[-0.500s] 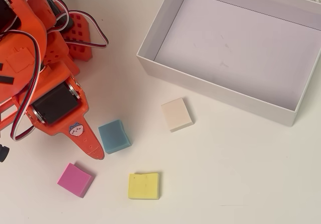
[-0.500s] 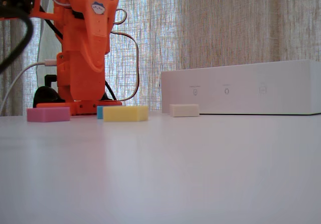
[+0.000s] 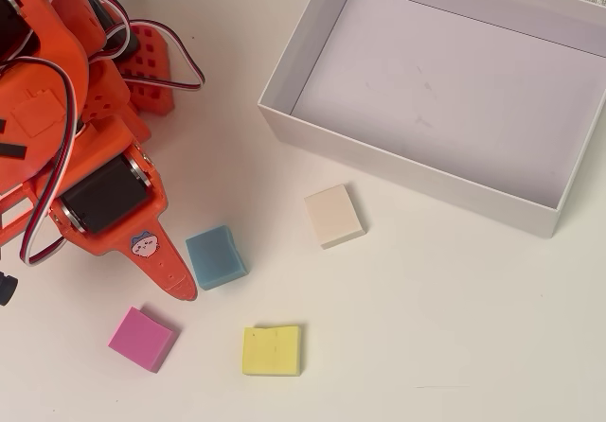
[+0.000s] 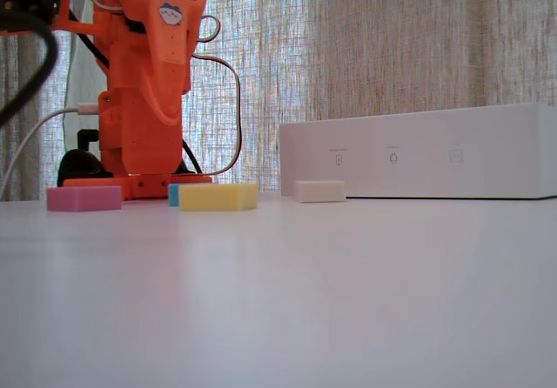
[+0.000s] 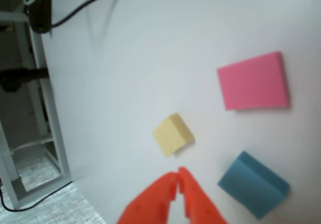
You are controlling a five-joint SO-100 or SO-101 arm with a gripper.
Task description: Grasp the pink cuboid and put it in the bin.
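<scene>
The end effector (image 5: pixel 178 178), fingers pressed shut and empty, should open wide before dropping squarely over the pink cuboid (image 5: pixel 255 81) at right of the wrist view.

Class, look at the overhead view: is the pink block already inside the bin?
No. The pink block lies on the table near the gripper, while the bin holds nothing.

Pink cuboid (image 3: pixel 142 339): we see it near the table's (image 3: pixel 454 327) bottom-left corner.
Bin (image 3: pixel 417 174): top-right.
Gripper (image 3: pixel 186 291): tip above the cuboid.
</scene>
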